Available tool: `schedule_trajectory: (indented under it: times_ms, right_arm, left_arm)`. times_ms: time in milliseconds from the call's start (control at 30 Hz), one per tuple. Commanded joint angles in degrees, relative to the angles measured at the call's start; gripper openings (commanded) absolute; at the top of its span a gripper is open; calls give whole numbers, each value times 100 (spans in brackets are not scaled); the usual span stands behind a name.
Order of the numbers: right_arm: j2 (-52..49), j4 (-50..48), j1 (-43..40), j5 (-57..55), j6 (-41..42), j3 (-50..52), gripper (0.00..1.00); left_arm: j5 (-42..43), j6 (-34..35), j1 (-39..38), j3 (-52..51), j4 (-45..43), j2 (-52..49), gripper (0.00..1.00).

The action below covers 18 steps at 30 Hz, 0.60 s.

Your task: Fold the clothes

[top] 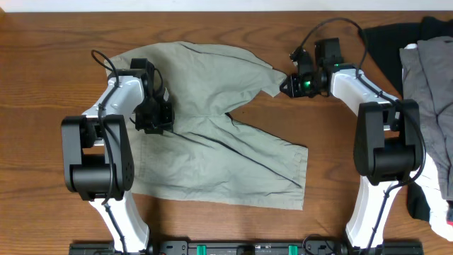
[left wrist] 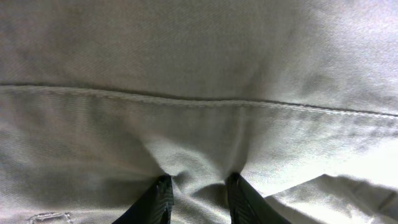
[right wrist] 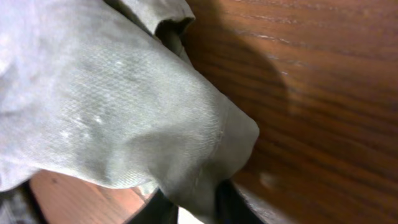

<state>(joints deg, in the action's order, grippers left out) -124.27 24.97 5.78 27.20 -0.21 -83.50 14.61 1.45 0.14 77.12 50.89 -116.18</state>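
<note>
I am holding my left arm bent forward from its base at the near edge, and my left claw (top: 152, 117) (left wrist: 198, 183) is pressing down on the left part of the shorts (top: 212, 142) (left wrist: 199, 56) (right wrist: 106, 106), on the side towards the left edge of the tabletop (top: 49, 49) (right wrist: 323, 93). Its two dark fingers (left wrist: 160, 200) are standing slightly apart and are pressing on the pale khaki-green cloth, just below a long stitched seam (left wrist: 199, 102) that is running across my wrist view. I am holding my right arm out towards the far edge and bending it inward, so my right claw (top: 287, 85) (right wrist: 196, 205) is pointing left at the far right tip of the shorts. It is clamping a bunched corner of the fabric, which is casting a shadow on the wood beside it. The shorts are lying spread across the middle of the tabletop, one leg reaching towards the far edge where my right claw is gripping it. The other leg is lying flat towards the near edge, with a dark gap showing between the two. The tabletop is showing brown wood grain all around them. At the right edge a black garment (top: 386, 39) and a grey garment (top: 432, 78) are lying together, well apart from the shorts.
</note>
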Motion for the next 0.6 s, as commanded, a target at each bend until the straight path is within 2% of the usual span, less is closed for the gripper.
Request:
schedule_trajectory:
  times_ms: [0, 167, 400, 567]
  right_arm:
    - [17, -109, -2, -326, 17, -11, 1]
    - [476, 79, -52, -409, -514, -173, 1]
    - [1480, 55, -199, -492, -658, -223, 1]
    - [1670, 109, -203, -417, -673, -221, 1]
  left_arm:
    - [-72, -59, 4, -42, -28, -39, 32]
    - [-72, -59, 4, -42, -50, -39, 32]
    - [-72, -59, 4, -42, -118, -39, 33]
    - [-72, -59, 4, -42, -140, -39, 32]
